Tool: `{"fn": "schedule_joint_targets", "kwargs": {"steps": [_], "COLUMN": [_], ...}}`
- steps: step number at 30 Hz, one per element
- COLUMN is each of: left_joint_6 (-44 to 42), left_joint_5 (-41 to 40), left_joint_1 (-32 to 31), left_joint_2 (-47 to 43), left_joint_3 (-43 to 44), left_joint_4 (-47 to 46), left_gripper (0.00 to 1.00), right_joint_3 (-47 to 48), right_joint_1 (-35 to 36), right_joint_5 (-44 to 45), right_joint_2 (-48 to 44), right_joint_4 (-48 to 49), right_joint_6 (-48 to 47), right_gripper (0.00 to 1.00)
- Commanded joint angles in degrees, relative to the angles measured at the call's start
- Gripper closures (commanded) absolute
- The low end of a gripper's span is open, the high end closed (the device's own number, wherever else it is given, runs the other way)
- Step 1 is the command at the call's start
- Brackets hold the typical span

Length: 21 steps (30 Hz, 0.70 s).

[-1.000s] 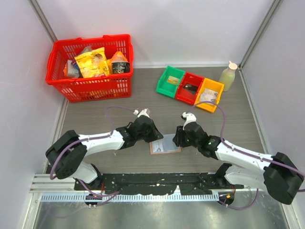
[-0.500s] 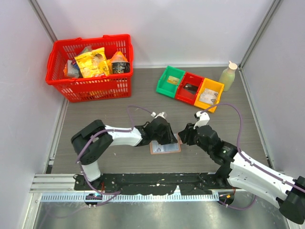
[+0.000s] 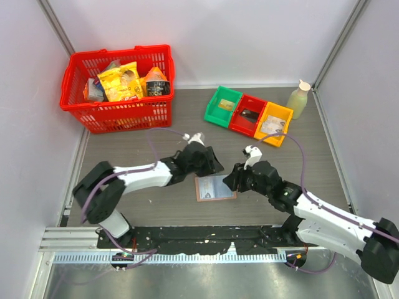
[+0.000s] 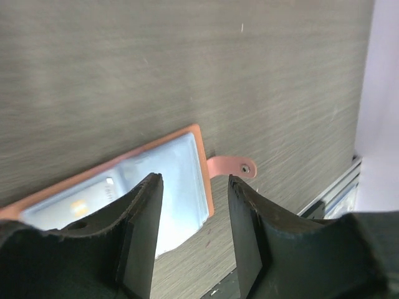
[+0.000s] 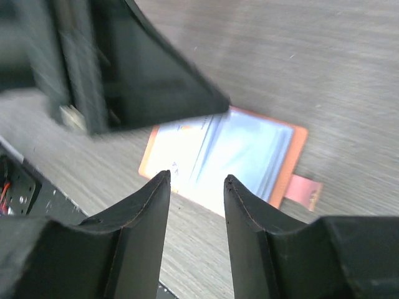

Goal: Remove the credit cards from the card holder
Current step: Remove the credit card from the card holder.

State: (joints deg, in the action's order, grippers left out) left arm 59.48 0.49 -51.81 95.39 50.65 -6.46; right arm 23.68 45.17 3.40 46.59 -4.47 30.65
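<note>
I've got L gripper [image 4: 194, 187] and R gripper [image 5: 196, 180] both part-open, empty, by the unfolded card holder [image 3: 216, 187] flat on grey wood-grain tabletop [image 3: 156, 205], white walls [image 3: 249, 37] around.

one card holder [image 3: 216, 187], three bins [image 3: 248, 114]

Bright, even overhead light on the grey wood-grain table [image 3: 156, 212], shadows soft and faint. Up close in the wrist views, black fingers [image 4: 140, 237] loom blurred, and the pinkish-tan folding card holder [image 5: 237, 149] glares pale, washed out.
</note>
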Motion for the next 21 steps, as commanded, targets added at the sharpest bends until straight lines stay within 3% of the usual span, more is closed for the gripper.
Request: {"fn": "schedule_joint_targets", "kwargs": {"steps": [1,8,15,21], "left_joint_6": [-3.67,-6.4,-6.84,-6.66], "left_joint_5": [-6.02,-7.53,-3.31,-2.77], "left_joint_1": [4.43,5.93,4.27,1.28], "left_joint_2": [-11.18,-19.81,-17.0,-12.0], "left_joint_3": [-3.36,-8.11,-9.52,-7.59], "left_joint_4": [3.19,14.27,16.74,17.0], "left_gripper": [0.5,0.5,0.5,0.58], "right_joint_3": [0.58,0.67,-1.97,-5.57], "right_joint_1": [0.36,-0.87,-5.34,-9.74], "right_joint_5": [-9.11,-15.35,-22.9,-28.09], "right_joint_2": [5.43,16.76,26.96,33.38], "right_joint_4": [7.8,19.13,32.22,39.96], "right_joint_6": [1.77,4.67,10.47,14.6], "right_gripper": [0.55,0.65,0.71,0.73]}}
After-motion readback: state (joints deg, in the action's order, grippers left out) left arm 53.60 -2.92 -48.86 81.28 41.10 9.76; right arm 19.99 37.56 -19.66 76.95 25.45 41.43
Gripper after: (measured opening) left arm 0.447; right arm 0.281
